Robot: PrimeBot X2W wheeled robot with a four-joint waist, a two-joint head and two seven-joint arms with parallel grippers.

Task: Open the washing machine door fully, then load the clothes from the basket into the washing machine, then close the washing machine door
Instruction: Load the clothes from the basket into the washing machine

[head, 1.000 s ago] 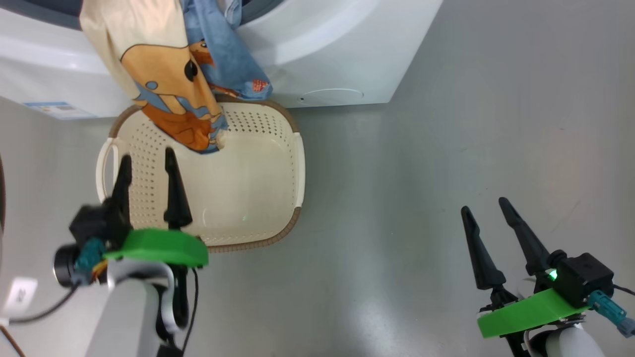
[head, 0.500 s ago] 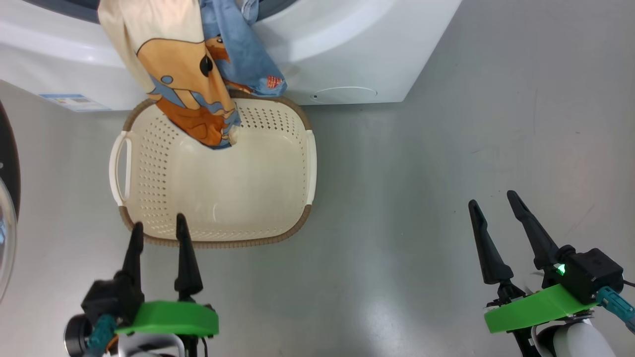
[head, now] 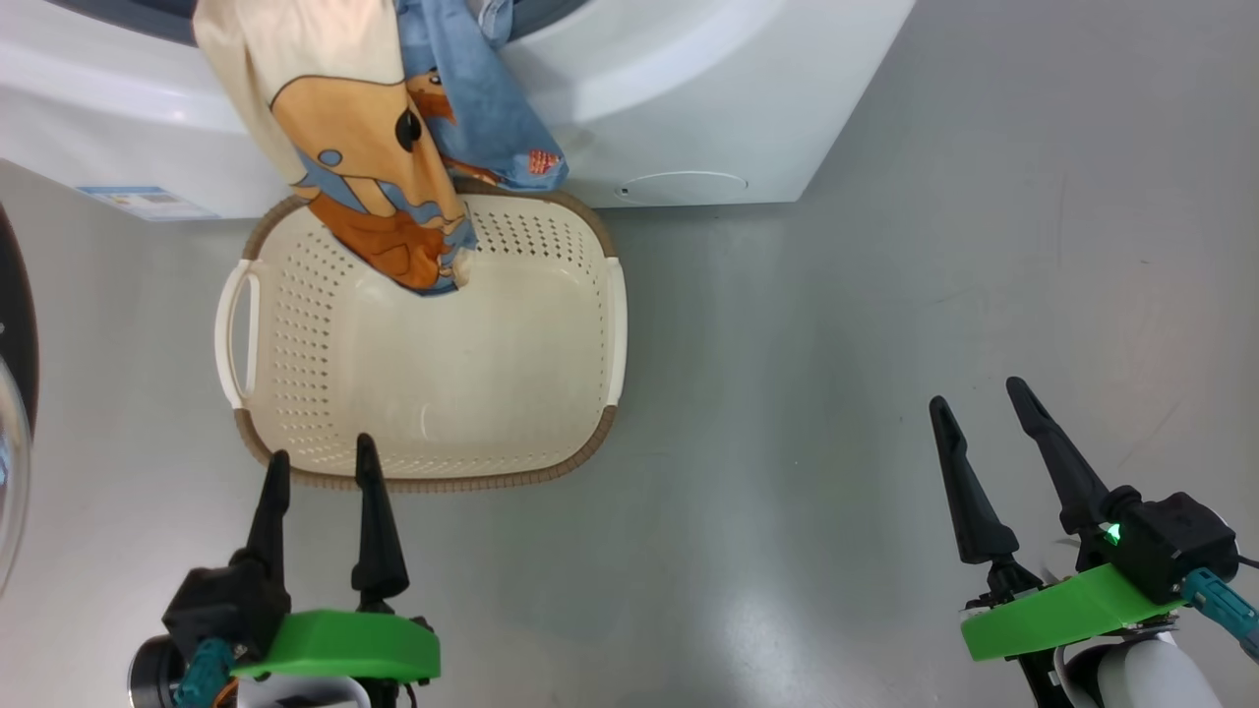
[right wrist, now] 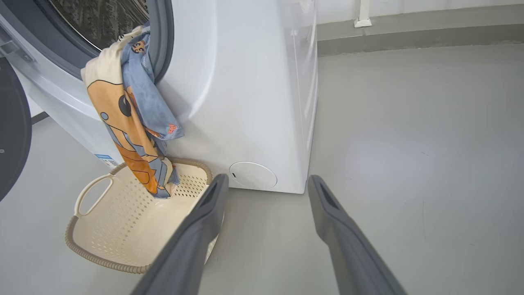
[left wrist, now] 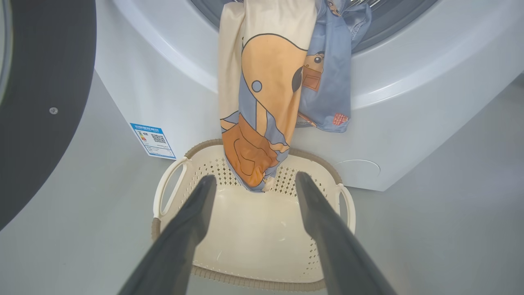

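My left gripper (head: 322, 446) and right gripper (head: 974, 391) gape empty; the clothes (head: 374, 167) hang from the washer (head: 689, 88) into the basket (head: 551, 344); swinging the door (left wrist: 41, 102) shut now would pinch them; or they may slip out.

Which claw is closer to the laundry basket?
Left. The left gripper sits at the near rim of the basket; the right gripper hovers over bare floor, well away.

The washing machine door (head: 12, 295) is cut off by the left edge in head view, so its full swing can't be judged. The washing machine (head: 689, 88) and the clothes (head: 364, 147) are cropped at the top; the drum (right wrist: 102, 20) is mostly lost. Part of the basket (head: 492, 482) back rim is hidden behind the clothes. Label sticker (left wrist: 152, 140) print is too small to be read.
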